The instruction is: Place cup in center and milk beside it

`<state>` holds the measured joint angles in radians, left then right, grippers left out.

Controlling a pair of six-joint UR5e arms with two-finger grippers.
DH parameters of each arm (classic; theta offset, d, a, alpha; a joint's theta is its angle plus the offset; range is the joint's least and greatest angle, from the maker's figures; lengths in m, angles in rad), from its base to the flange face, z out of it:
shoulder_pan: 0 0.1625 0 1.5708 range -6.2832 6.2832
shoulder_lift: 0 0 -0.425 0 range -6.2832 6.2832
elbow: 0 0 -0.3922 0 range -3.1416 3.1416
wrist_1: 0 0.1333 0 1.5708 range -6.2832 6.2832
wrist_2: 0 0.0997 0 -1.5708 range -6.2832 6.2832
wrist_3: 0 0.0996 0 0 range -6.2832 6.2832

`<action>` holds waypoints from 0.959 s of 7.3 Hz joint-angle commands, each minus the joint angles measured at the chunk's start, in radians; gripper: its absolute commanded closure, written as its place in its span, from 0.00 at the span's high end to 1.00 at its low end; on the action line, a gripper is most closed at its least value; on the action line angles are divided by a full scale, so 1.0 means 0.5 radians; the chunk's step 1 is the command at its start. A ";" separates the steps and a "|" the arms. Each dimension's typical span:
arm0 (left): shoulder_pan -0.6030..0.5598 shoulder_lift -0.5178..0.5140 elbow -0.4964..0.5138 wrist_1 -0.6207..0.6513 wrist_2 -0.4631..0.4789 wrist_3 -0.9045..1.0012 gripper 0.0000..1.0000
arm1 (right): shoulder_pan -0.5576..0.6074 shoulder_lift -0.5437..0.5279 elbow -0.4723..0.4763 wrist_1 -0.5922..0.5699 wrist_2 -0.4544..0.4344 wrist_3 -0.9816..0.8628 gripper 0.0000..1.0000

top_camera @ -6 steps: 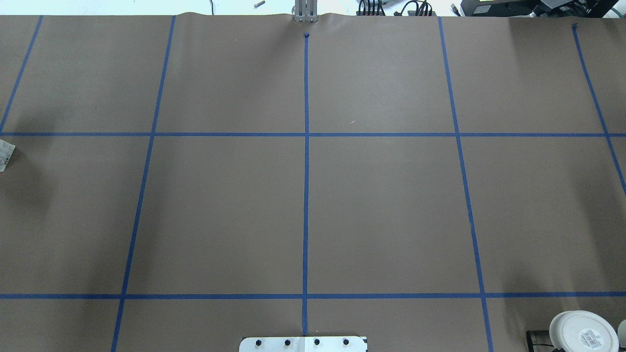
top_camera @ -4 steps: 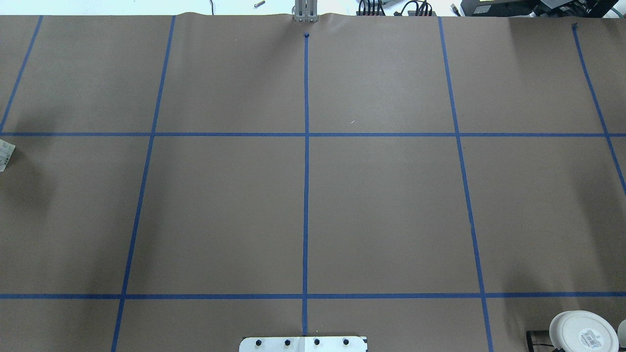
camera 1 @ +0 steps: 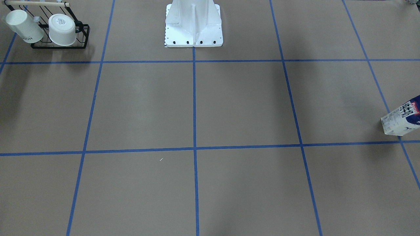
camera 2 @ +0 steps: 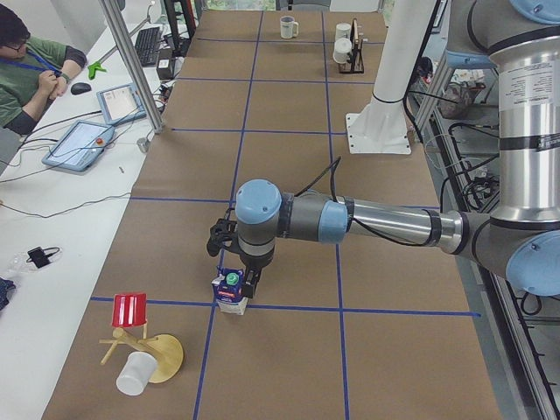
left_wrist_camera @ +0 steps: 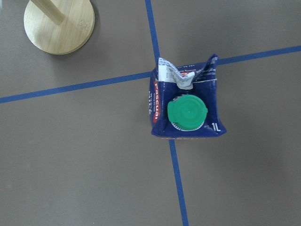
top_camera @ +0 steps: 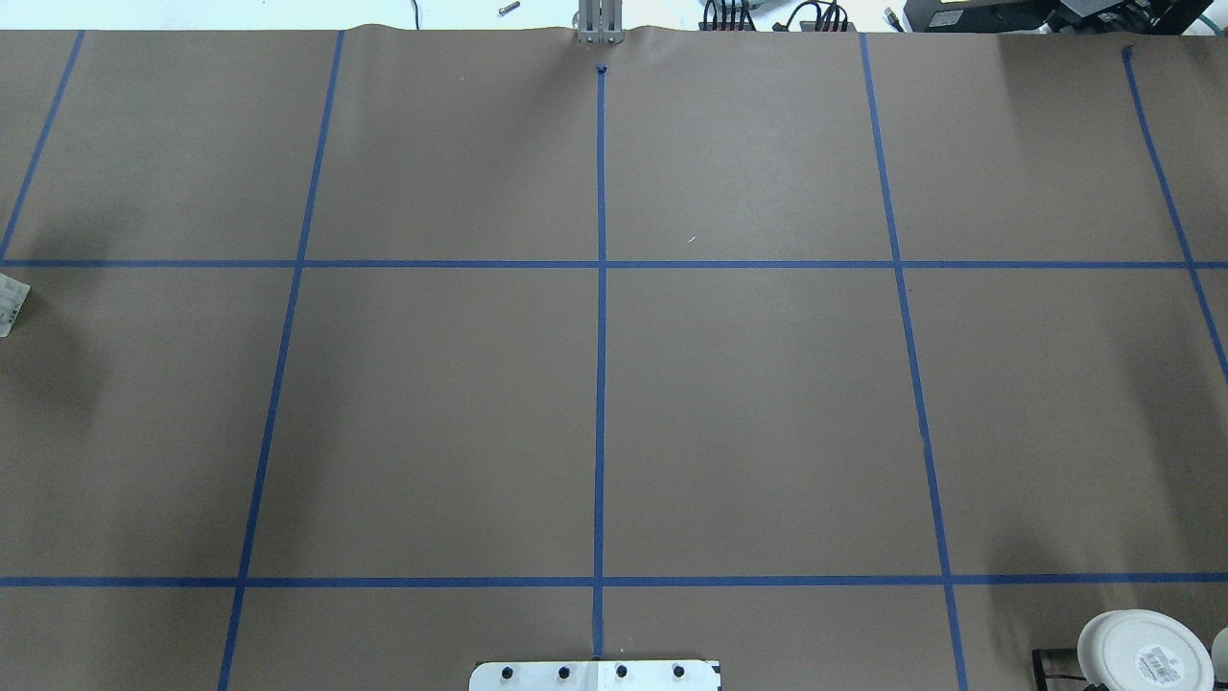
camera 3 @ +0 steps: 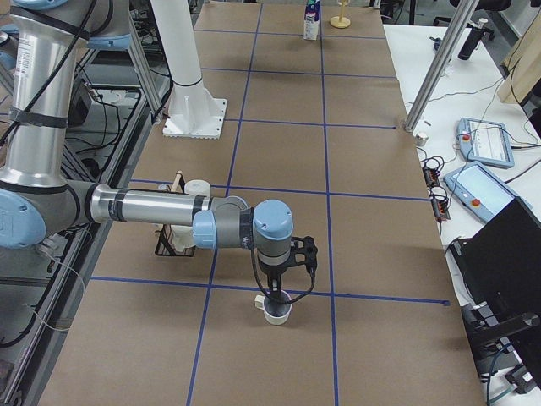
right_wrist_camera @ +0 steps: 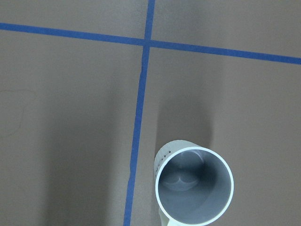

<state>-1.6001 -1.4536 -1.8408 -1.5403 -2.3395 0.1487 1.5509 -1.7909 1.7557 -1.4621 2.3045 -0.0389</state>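
At the 9 o'clock end of the brown paper tabletop [top_camera: 748, 403], a tall white and dark-blue milk carton [camera 2: 230, 296] with a round green cap is seen. It is stood upright on a crossing of blue tape lines [left_wrist_camera: 175, 179]. The left arm [camera 2: 350, 219] is stretched out over it, and the left jaws are held right by the cap. It cannot be told whether the left jaws are apart or together. In the left wrist view, a round wooden stand base [left_wrist_camera: 59, 26] is seen at 10 o'clock from the milk carton. A red cup [camera 2: 129, 310] is hung on that stand, and a white plastic cup [camera 2: 133, 374] is seen next to its base.

At the 3 o'clock end, a small white mug with a grey inside [camera 3: 276, 310] is stood with its mouth up. In the right wrist view it is placed at 5 o'clock from a tape crossing. The right arm [camera 3: 152, 205] is stretched over it, and the right jaws are held well above its rim. It cannot be told whether the right jaws are apart or together. A black wire rack [camera 1: 88, 32] with two white cups [camera 1: 61, 30] is seen near the mug.
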 commanded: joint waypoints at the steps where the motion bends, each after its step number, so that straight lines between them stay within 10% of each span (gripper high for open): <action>1: -0.003 -0.050 -0.015 -0.015 -0.006 -0.012 0.99 | 0.000 0.011 0.008 0.253 -0.007 0.023 1.00; 7: -0.003 -0.102 0.034 -0.349 -0.009 -0.024 0.99 | 0.006 -0.152 -0.360 0.902 0.040 0.035 1.00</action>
<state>-1.6015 -1.5050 -1.8227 -1.7090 -2.3433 0.1356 1.5538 -1.8591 1.6273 -1.0353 2.3473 -0.0217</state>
